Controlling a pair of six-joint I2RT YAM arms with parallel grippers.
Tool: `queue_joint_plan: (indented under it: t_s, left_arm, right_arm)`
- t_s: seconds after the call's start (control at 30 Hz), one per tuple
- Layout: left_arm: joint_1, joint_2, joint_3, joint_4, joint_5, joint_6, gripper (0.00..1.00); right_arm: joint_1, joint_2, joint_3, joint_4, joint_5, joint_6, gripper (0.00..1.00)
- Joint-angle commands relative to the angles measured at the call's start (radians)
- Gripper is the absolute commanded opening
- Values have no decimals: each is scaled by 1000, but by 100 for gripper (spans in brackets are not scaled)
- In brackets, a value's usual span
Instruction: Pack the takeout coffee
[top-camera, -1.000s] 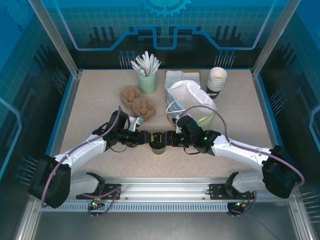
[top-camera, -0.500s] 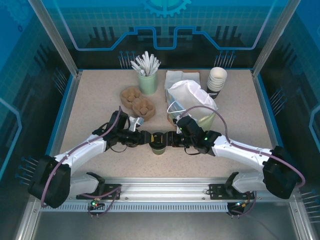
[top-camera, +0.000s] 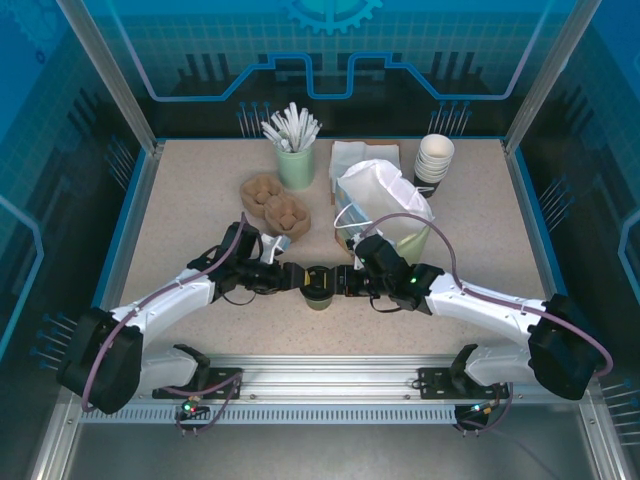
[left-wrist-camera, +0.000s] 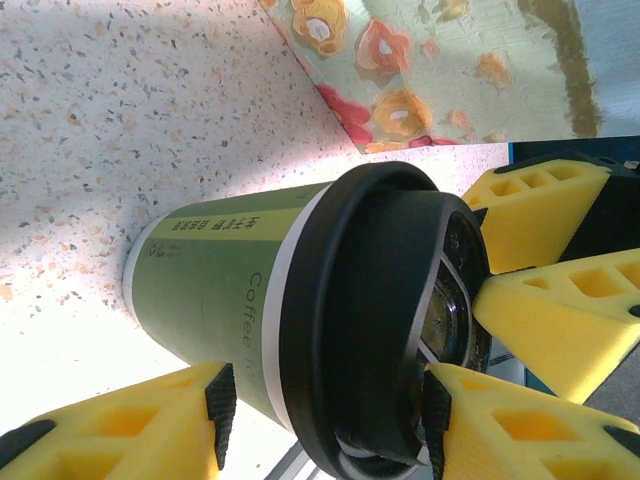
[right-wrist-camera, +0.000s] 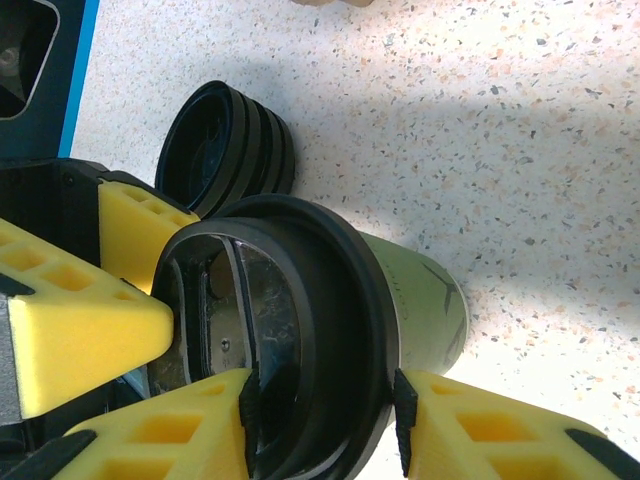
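At the desk's (top-camera: 180, 220) 6 o'clock stands your cup (top-camera: 318, 290), left tool (left-wrist-camera: 328, 410) clenched on it, right tool (right-wrist-camera: 323, 415) astride its lid (right-wrist-camera: 300, 300); whether that one grips, I cannot tell. The cup is likely light and crushable, so hold it just under the rim.

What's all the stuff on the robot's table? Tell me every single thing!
coffee cup: one, green with a black lid, front middle of the table.
loose lids: small stack, black, beside the coffee cup.
paper bag: one, white and pale green with flowers, right of middle.
cardboard trays: two, brown, left of the paper bag.
pot of sticks: one, pale green pot, white sticks, back middle.
stacked cups: one stack, white inside, back right.
white papers: flat pile, behind the paper bag.
table: one, speckled beige.
left pincer: one, yellow fingers, clamped on the coffee cup.
right pincer: one, yellow fingers, either side of the coffee cup's lid; grip unclear.
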Motion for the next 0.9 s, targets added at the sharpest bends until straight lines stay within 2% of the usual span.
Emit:
queue_joint_plan:
  t_s: [0.0, 0.87]
  left_arm:
    - [-11, 13, 0, -28, -21, 37, 53]
    - [-11, 40, -81, -16, -70, 43, 49]
  right_arm:
    - [12, -2, -30, -51, 27, -19, 42]
    - [25, 30, -34, -73, 40, -25, 40]
